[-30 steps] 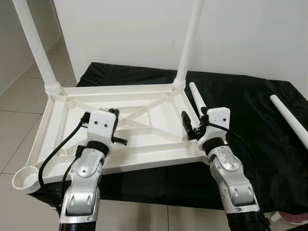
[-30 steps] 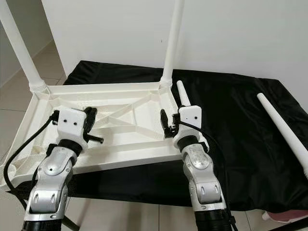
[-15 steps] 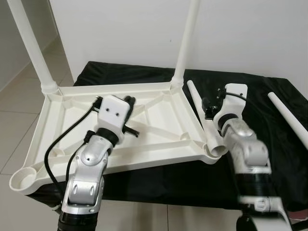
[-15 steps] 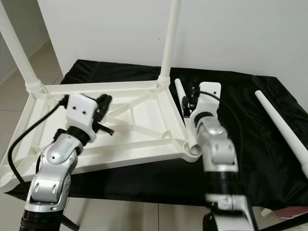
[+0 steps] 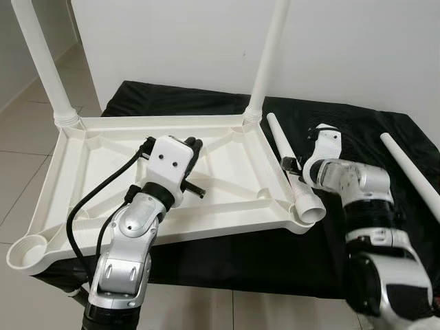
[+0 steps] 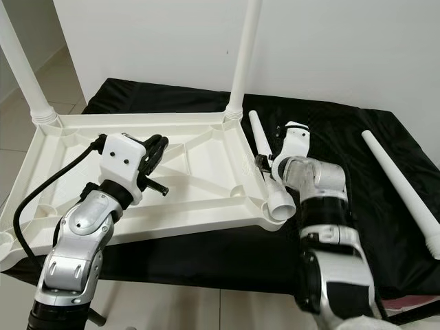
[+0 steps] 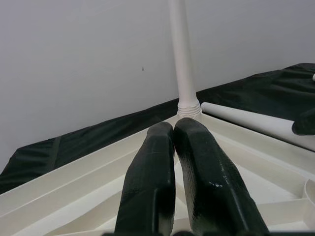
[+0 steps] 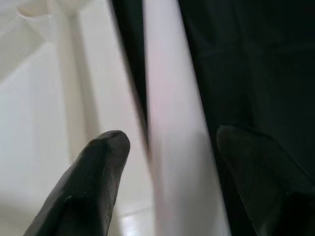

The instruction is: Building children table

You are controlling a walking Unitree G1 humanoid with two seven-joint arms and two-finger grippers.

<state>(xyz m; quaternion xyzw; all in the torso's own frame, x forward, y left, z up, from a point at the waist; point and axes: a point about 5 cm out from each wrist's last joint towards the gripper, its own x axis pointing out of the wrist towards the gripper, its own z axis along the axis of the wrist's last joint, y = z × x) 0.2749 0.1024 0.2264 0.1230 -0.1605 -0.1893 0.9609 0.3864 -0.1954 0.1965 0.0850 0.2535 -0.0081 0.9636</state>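
Counted one upturned white tabletop (image 5: 227, 206), sitting on one black cloth (image 5: 364, 130). Four white legs total: two already standing in the corner sockets, far-left one (image 5: 41, 62) and the far-right one (image 5: 269, 58), plus two loose ones lying on the cloth, near leg (image 5: 292, 172) and far-right leg (image 5: 412, 168). Also two grippers, left (image 5: 194, 146) and right (image 5: 294, 165).

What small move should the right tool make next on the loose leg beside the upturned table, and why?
Probably close on it. The right tool is open, its fingers on either side of the loose leg lying on the black cloth beside the upturned tabletop, whose near right socket is unfilled.
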